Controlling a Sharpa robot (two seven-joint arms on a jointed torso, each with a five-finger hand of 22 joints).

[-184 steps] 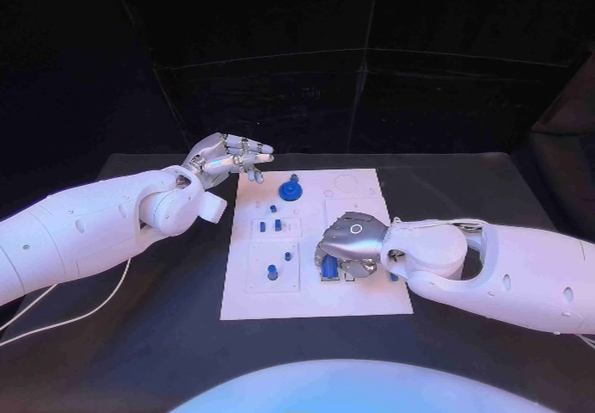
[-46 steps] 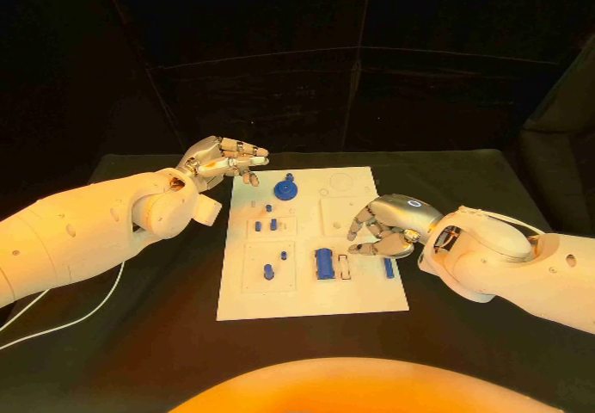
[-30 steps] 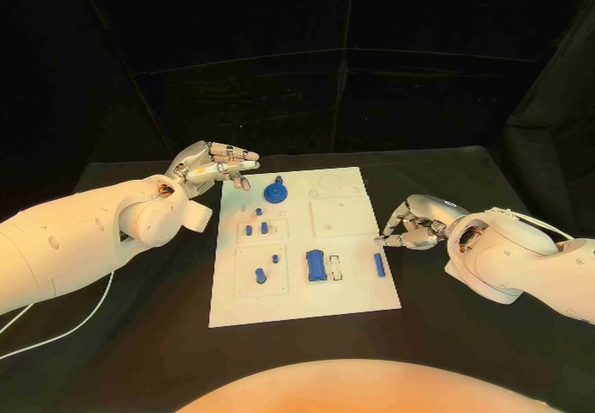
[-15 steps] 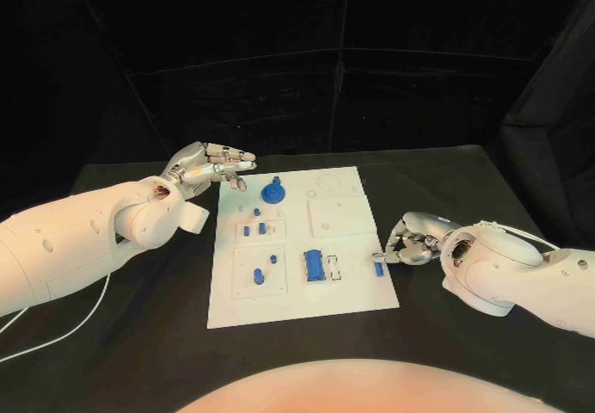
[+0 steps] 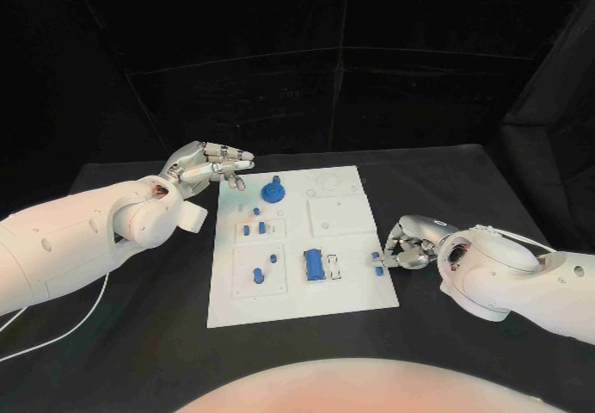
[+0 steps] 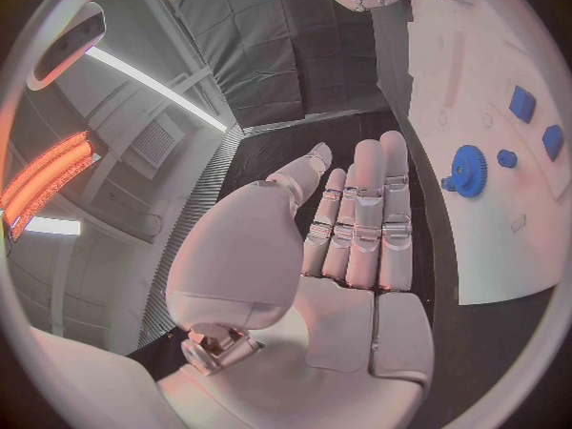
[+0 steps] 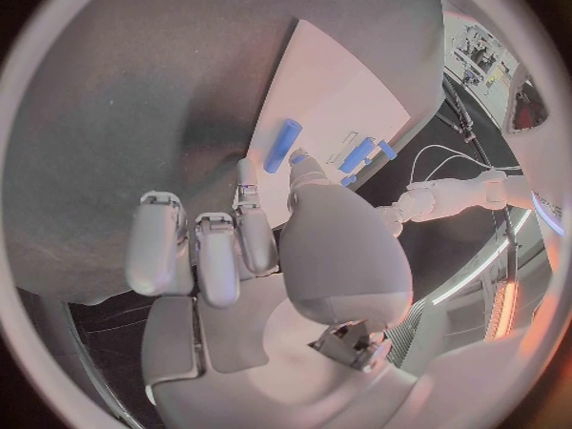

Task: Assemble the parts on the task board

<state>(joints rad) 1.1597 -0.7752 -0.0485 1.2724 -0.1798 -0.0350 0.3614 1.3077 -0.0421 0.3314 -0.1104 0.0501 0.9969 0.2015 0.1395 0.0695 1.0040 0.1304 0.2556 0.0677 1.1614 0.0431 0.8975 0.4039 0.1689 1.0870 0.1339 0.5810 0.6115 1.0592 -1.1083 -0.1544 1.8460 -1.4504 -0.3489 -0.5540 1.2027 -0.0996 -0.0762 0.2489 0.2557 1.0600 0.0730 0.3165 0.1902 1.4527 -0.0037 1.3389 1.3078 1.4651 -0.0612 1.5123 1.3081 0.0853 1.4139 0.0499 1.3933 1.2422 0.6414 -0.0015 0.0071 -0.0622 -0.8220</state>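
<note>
Task board (image 5: 347, 297): blue gear (image 5: 272, 191) seated at 12 o'clock, loose bar (image 5: 379, 268) at 3 o'clock; right hand (image 5: 410, 243) curled empty, left hand (image 5: 206, 163) spread empty.

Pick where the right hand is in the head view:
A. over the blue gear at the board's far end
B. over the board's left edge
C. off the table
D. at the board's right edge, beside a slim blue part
D: the right hand sits at the task board's right edge, its fingers next to the slim blue part.

white task board (image 5: 347, 284), blue parts (image 5: 315, 265), black table (image 5: 149, 335), silver hands (image 5: 205, 163)
</note>
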